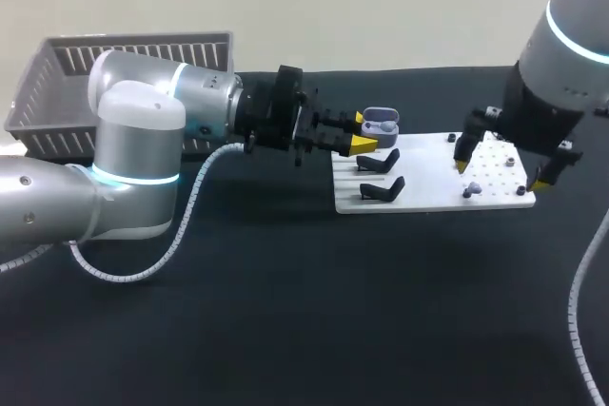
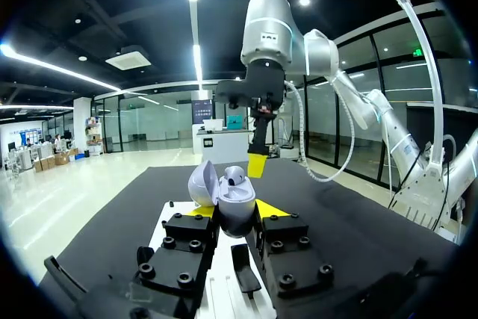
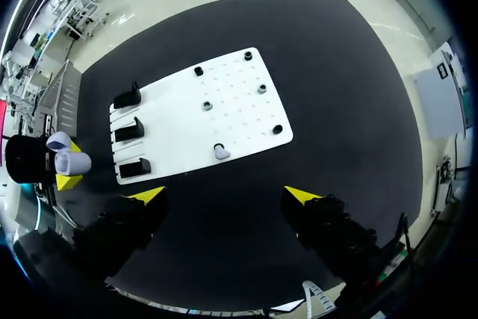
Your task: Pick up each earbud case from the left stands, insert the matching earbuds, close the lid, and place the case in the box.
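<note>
The left gripper [image 2: 235,213] is pinched on the open case [image 2: 236,198], held upright beside the stand end of the board [image 3: 239,102]. The right gripper [image 3: 224,196] is spread wide above that board, and the loose earbud [image 3: 221,152] is spotted just ahead of its fingers, well apart from the case. The right arm is judged nearer.

The left arm [image 1: 143,116] hides the front of the box [image 1: 48,92]; 1 lilac piece [image 3: 221,152] on the board [image 3: 239,113] is too small to identify.
</note>
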Robot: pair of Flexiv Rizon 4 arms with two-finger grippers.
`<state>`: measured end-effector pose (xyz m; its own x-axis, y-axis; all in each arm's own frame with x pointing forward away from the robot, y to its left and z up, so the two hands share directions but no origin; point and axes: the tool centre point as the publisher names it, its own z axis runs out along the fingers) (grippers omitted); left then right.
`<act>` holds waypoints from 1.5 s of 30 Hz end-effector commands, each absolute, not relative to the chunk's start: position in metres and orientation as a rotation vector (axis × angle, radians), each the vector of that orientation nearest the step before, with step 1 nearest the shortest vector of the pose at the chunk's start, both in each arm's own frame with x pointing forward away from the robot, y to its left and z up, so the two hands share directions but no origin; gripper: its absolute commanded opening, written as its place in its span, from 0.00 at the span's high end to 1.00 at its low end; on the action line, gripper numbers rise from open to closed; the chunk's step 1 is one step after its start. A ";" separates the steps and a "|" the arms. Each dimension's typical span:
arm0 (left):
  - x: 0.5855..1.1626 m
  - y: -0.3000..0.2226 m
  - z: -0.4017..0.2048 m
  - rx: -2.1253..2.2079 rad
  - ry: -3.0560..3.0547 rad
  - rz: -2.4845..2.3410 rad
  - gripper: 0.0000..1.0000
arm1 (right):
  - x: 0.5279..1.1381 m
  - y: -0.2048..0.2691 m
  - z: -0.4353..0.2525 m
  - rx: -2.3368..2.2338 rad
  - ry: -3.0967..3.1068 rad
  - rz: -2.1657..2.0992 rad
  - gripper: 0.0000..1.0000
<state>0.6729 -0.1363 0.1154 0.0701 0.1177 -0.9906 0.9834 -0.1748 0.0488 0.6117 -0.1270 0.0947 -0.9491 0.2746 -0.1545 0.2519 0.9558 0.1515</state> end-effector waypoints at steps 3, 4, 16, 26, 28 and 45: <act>0.673 -0.136 0.115 1.455 1.166 -1.227 1.00 | 0.623 -0.125 0.073 0.365 2.948 0.219 0.00; 0.673 -0.136 0.115 1.455 1.166 -1.227 1.00 | 0.626 -0.126 0.070 0.354 2.956 0.235 0.00; 0.673 -0.136 0.115 1.455 1.166 -1.227 1.00 | 0.643 -0.124 0.049 0.320 2.991 0.254 0.49; 0.673 -0.136 0.115 1.455 1.166 -1.227 1.00 | 0.647 -0.125 0.038 0.336 3.010 0.267 0.54; 0.673 -0.136 0.115 1.455 1.166 -1.227 1.00 | 0.648 -0.125 0.037 0.342 3.013 0.267 0.55; 0.673 -0.136 0.115 1.455 1.166 -1.227 1.00 | 0.651 -0.124 0.025 0.380 3.036 0.262 0.67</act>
